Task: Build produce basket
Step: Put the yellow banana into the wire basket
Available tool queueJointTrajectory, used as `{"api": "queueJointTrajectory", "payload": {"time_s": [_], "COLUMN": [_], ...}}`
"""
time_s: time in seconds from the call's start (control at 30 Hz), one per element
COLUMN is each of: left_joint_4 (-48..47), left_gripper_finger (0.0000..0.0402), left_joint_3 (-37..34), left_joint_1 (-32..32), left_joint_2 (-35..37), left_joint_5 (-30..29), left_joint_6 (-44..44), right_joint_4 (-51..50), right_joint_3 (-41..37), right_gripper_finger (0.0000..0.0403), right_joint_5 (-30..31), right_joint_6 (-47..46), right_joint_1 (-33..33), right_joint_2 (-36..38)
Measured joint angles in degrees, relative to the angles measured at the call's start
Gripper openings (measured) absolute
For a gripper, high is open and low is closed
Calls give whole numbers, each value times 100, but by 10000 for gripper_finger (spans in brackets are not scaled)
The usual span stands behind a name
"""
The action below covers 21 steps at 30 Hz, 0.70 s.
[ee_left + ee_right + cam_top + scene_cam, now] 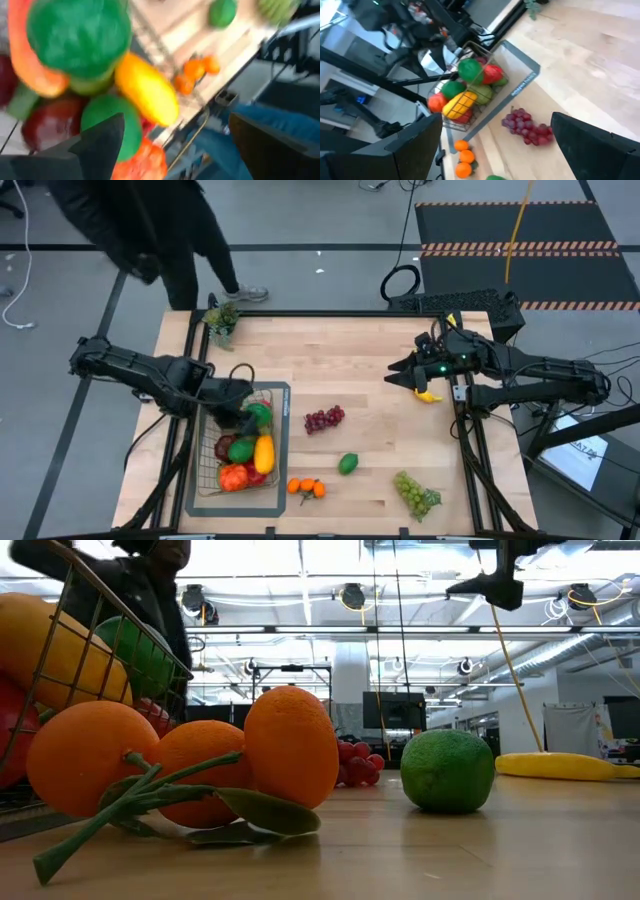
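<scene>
The wire basket (228, 442) rests on a grey mat at the table's left and holds several fruits: a red apple, a yellow mango (264, 452) and green fruits. My left gripper (236, 398) is open just above the basket's far end, over the fruits (145, 87), with nothing between its fingers. My right gripper (398, 378) is open and empty above the table's right part, beside the banana (429, 394). It also shows high in the low view (497, 585). Purple grapes (323, 418), a lime (348, 464), oranges (307, 488) and green grapes (416, 493) lie on the table.
A small pot with a leafy sprig (222, 320) stands at the table's far left corner. A person in dark clothes (150, 230) stands beyond the far left edge. Bare wood lies between the grapes and the banana.
</scene>
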<state>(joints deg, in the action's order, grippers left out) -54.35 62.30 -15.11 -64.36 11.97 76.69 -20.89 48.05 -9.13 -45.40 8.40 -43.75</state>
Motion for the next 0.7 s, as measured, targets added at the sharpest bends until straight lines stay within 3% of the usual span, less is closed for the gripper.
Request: {"api": "queueJointTrajectory", "payload": {"time_s": [0.2,0.3,0.4,0.57,0.7], "left_joint_4": [165,452,1394,3324,3715], "left_gripper_finger": [323,305,286,259,245], "left_joint_3": [175,175,175,177,177], "left_joint_1": [107,199,336,499,604], "left_joint_2": [2,2,0,-2,-52], "left_joint_5": [-767,-1224,-1737,-2429,-2560], "left_joint_6": [-46,-44,-140,-1224,-1721], "right_joint_4": [-509,-1120,-1694,-2335,-2534], "right_joint_3": [0,0,0,0,0], "right_gripper_finger": [368,368,368,368,369], "right_joint_5": [-2,295,468,502,908], "right_joint_6": [184,162,-20,3,-67], "right_joint_1": [147,209,219,212,212], "right_joint_2": [2,2,0,0,-2]}}
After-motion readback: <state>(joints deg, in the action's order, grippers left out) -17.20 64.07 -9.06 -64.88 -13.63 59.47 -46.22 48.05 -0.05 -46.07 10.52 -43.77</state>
